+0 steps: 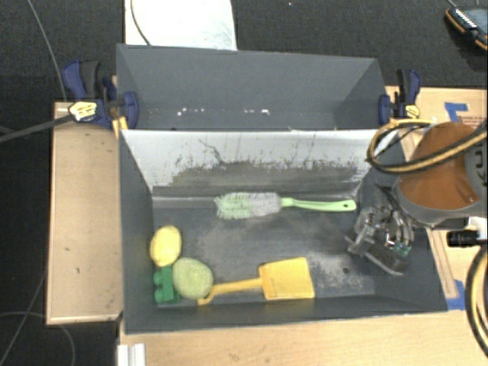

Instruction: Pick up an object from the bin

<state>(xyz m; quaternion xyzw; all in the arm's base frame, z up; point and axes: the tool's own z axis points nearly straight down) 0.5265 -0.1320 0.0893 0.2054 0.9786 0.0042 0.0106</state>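
Note:
My gripper point(374, 239) hangs low at the right side of the bin, close to the right wall, with nothing seen between its fingers. A green bottle brush point(278, 203) with a pale bristle head lies across the back of the floor, its handle end just left of and behind the gripper. A yellow toy shovel point(286, 279) lies along the front of the floor, left of the gripper, its handle pointing left.
At the front left lie a yellow ball-like thing point(165, 245), a pale green ball point(192, 277) and a small green block point(163, 287), close together. The orange-covered wrist with cables stands over the bin's right rim. Bare floor separates brush and shovel.

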